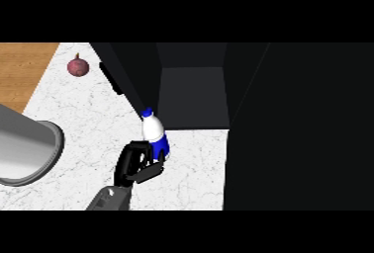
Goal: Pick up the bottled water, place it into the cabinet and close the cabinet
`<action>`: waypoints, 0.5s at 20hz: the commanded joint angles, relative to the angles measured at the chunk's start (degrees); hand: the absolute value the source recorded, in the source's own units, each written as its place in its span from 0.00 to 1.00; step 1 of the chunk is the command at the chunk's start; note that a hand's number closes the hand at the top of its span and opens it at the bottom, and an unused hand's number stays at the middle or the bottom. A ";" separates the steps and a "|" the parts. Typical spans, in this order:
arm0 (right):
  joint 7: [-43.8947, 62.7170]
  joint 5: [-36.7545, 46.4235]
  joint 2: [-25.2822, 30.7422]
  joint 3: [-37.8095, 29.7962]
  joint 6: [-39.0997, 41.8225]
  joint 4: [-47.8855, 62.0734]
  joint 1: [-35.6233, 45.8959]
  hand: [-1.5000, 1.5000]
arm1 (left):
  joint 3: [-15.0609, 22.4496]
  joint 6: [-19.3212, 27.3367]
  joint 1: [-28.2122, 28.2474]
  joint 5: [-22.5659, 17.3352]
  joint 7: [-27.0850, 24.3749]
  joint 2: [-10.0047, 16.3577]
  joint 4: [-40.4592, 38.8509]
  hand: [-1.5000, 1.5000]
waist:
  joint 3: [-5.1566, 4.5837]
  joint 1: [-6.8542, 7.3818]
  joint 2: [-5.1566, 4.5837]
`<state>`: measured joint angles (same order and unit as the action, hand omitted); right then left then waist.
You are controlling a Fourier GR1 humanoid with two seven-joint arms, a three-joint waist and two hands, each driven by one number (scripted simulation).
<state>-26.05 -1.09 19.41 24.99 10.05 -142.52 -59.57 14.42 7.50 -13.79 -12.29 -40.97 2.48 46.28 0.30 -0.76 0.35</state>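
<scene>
You have one cabinet (pixel 194 94). Just before its opening: one bottle (pixel 153 132) and one hand (pixel 137 164). Left of the cabinet: one purple fruit (pixel 79 66). Farther left of it: one steel pot (pixel 25 146).

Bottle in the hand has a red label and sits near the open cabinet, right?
Not quite: the head view shows the label on the bottle is blue, not red. The left hand does hold it near the open cabinet.

Perhaps an onion (pixel 78 66), grey pot (pixel 29 148)
</scene>
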 commanded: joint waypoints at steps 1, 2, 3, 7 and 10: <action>1.02 -0.93 1.55 -1.57 -0.06 -6.59 -2.48 0.00 | 3.60 6.15 -7.91 -2.80 7.27 -2.36 4.19 1.00 | -0.33 -1.18 -0.11; 1.76 -0.99 1.49 -1.04 -0.21 -7.12 -2.18 0.00 | 4.54 6.27 -10.12 -3.02 10.23 -2.37 5.28 1.00 | -0.34 -1.29 -0.16; 1.12 -1.74 1.05 -1.14 -0.47 -6.26 -2.35 0.00 | 5.52 7.43 -9.12 -3.83 10.48 -2.39 6.19 1.00 | -0.33 -0.97 -0.17; 1.63 -2.45 2.15 -1.48 0.29 -7.01 -2.79 0.00 | 8.23 14.64 -15.08 -8.05 15.68 -2.47 7.03 1.00 | -0.38 -1.80 -0.38; -0.41 -3.83 2.11 -3.91 0.52 -4.56 -1.79 0.00 | 8.09 19.02 -23.34 -9.38 20.57 -2.48 4.09 1.00 | -0.31 -2.07 -0.48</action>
<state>-27.36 -1.49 20.37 23.08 10.01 -142.68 -59.99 23.75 21.28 -26.97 -19.62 -25.71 0.00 51.40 -0.03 -2.24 -0.12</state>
